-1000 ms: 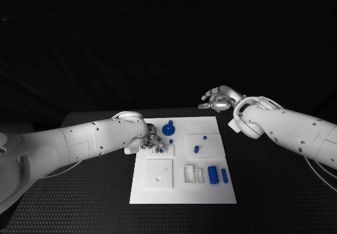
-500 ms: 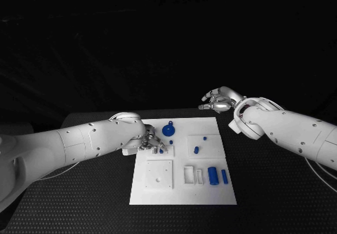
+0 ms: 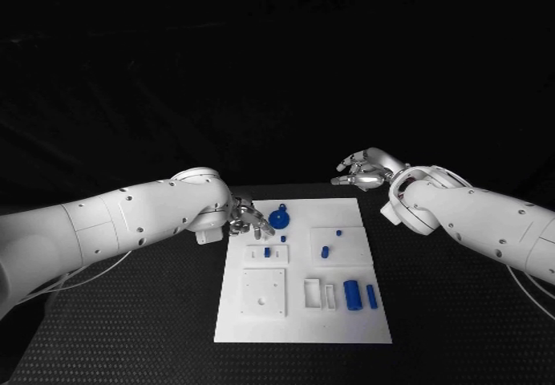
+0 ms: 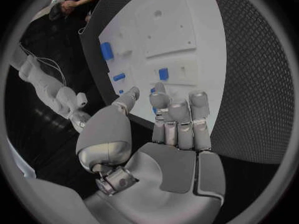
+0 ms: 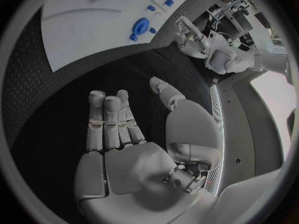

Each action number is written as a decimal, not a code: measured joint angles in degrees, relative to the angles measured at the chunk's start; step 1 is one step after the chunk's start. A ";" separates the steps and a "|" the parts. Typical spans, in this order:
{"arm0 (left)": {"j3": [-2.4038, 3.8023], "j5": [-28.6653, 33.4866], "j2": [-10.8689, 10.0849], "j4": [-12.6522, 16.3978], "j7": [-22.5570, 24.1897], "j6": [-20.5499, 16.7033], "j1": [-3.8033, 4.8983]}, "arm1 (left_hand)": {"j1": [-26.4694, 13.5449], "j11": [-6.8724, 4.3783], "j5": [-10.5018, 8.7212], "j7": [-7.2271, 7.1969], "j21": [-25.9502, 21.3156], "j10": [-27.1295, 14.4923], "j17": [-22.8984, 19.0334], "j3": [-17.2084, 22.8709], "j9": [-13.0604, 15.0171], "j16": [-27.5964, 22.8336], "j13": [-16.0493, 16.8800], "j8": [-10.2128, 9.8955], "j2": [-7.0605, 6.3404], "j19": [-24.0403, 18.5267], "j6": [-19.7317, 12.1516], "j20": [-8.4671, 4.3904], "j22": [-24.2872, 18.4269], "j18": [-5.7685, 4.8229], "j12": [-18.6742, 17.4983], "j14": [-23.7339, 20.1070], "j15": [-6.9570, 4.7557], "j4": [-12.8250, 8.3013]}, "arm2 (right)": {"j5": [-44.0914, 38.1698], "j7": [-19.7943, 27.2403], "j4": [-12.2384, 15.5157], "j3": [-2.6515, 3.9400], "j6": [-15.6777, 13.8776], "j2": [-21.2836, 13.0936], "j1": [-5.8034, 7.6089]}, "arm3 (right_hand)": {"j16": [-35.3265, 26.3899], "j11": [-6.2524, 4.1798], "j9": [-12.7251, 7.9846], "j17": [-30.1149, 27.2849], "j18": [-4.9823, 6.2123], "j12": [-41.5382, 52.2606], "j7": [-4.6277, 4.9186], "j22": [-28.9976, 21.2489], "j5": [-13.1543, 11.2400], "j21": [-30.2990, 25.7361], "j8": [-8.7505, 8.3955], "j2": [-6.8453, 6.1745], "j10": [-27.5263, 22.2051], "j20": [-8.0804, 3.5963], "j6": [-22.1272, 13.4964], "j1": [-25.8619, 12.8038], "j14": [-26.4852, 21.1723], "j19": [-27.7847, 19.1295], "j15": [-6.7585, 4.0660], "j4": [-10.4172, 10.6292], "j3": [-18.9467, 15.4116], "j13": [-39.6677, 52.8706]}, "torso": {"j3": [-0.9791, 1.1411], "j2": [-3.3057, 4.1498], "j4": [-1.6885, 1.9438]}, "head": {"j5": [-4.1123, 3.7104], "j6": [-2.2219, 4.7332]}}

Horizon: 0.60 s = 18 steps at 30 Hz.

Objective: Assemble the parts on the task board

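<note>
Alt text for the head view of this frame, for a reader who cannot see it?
A white task board lies on a black table, carrying small blue parts. The left robot hand hovers at the board's far left corner beside a round blue part; the right robot hand is raised beyond the board, holding nothing.

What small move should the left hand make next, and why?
Probably move the left hand a little back and left, away from the round blue part beside its fingers. The hand is open and holds nothing, hovering at the far left of the task board. The right hand hangs open beyond the board's far corner, away from every part, so the left seems the working one.
</note>
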 measured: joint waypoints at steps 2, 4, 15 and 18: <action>0.07 0.30 -0.34 -0.09 0.03 0.25 1.02 | 0.57 0.38 0.65 0.36 -1.13 -1.41 -0.65 -0.41 -0.23 -1.38 -0.62 -0.38 0.78 -1.25 -0.65 0.25 0.00 0.00 -1.29 -1.27 0.36 -1.14 | 0.00 0.00 -0.10 0.00 0.00 -0.02 0.00 | 0.00 0.00 0.00 0.00 0.00 0.00 -0.01 0.00 0.00 0.00 0.00 0.00 0.00 0.00 0.00 0.00 0.00 0.00 0.00 0.00 0.00 0.00 | 0.00 0.00 0.00 | 0.05 0.23; 0.08 0.59 -0.41 -1.00 0.08 0.53 2.05 | 1.10 0.80 1.58 0.77 -2.88 -3.21 -1.70 -0.47 -0.46 -3.74 -1.77 -0.54 1.78 -2.79 -1.08 0.75 -0.45 0.00 -3.54 -3.01 0.95 -2.35 | 0.00 -0.01 -0.21 -0.01 0.00 -0.04 0.00 | 0.00 0.00 0.00 0.00 0.00 0.00 -0.01 0.00 0.00 0.00 0.00 0.00 0.00 0.00 0.01 0.00 0.00 0.00 0.00 0.00 0.00 0.00 | 0.00 0.00 0.00 | 0.11 0.48; 0.04 -0.24 3.61 -10.66 0.35 1.12 2.84 | 0.23 2.47 1.88 2.57 -8.95 -5.90 -5.01 -0.29 -1.05 -11.98 -5.90 -1.73 2.99 -5.57 -4.07 1.93 -3.44 -1.36 -11.82 -5.72 3.52 -3.15 | 0.00 -0.03 -0.45 -0.01 0.00 0.07 0.00 | 0.00 0.00 0.00 0.00 0.00 -0.02 -0.01 0.00 0.00 0.00 0.00 0.00 0.00 0.00 -0.18 0.00 0.00 0.00 0.00 0.00 0.00 -0.05 | -0.05 0.15 -0.13 | 0.36 1.32; 0.04 -0.70 5.64 -13.67 0.50 1.46 2.83 | -0.50 2.47 1.43 2.66 -9.41 -5.90 -5.01 -0.27 -1.29 -12.43 -5.98 -2.12 2.49 -5.57 -4.87 1.93 -3.52 -1.36 -12.23 -5.73 3.53 -2.12 | 0.00 -0.03 -0.46 -0.01 0.00 0.12 -0.01 | 0.00 0.00 0.00 0.00 0.00 -0.03 0.04 0.00 0.00 0.00 0.00 0.00 0.00 0.00 -0.13 0.00 0.00 0.00 0.00 0.00 0.00 -0.05 | -0.07 0.19 -0.19 | 0.38 1.44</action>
